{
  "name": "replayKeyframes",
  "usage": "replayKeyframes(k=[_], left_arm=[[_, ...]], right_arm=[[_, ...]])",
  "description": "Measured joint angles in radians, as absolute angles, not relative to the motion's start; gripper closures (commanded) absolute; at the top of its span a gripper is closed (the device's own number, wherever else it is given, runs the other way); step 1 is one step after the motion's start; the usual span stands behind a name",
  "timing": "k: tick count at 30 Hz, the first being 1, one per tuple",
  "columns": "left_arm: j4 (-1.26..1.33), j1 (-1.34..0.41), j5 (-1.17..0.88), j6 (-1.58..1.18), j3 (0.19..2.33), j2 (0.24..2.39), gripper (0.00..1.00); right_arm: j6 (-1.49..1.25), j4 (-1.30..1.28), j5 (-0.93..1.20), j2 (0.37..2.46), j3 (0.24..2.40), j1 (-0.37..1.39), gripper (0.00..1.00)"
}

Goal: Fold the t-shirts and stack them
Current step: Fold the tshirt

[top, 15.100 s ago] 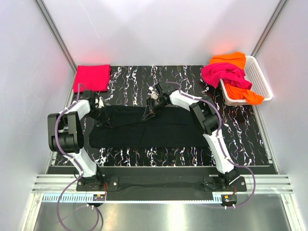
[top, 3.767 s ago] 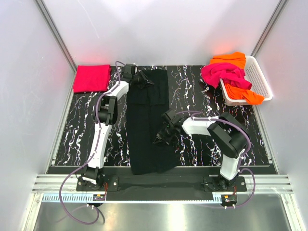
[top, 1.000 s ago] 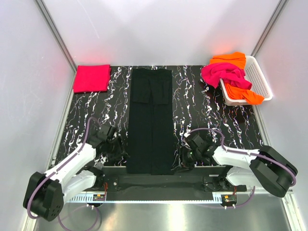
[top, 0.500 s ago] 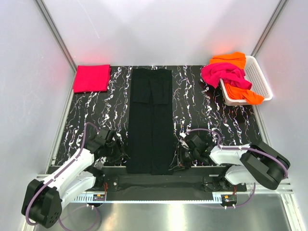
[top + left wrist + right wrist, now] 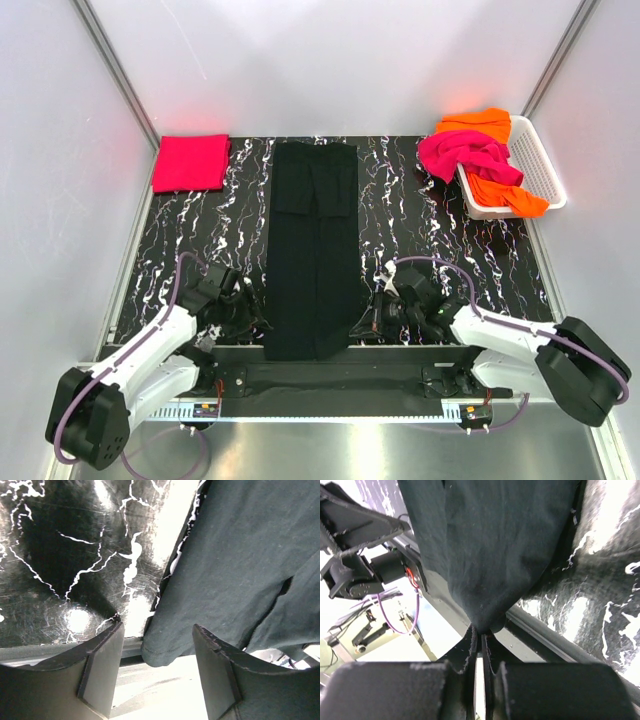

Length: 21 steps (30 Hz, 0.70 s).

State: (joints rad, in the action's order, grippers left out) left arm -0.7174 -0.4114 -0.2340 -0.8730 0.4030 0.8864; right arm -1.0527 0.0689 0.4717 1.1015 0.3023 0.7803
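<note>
The black t-shirt (image 5: pixel 313 250), laid lengthwise on the tabletop (image 5: pixel 440 230), is pinched at its near right hem corner by the closed right claw (image 5: pixel 481 632), while the left corner is only straddled by the open left claw (image 5: pixel 155 650), so a skewed fold is risked if it is lifted now.

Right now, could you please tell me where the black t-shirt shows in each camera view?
Top external: black t-shirt, a long strip down the middle of the tabletop.
Left wrist: right half of the picture, its corner between the fingers of the open left pincer.
Right wrist: upper centre, its corner pinched in the right pincer.
Shared landmark: that white-veined black tabletop.
</note>
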Motion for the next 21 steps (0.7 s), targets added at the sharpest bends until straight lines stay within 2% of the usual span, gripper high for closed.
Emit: replayKeyframes(k=[11,16,21], left_arm=[[-0.694,-0.411,-0.311,-0.887,0.379,0.924,0.46],[-0.675,-0.411,-0.347,-0.947,0.317,0.831,0.49],[-0.673,-0.411,-0.379,-0.987,0.270,0.739,0.47]], right_arm=[[-1.055,0.055,0.492,1.157,0.355,0.738,0.97],[-1.055,0.054,0.499,1.157,0.355,0.724,0.98],[-1.055,0.054,0.511,1.157,0.355,0.715,0.99]])
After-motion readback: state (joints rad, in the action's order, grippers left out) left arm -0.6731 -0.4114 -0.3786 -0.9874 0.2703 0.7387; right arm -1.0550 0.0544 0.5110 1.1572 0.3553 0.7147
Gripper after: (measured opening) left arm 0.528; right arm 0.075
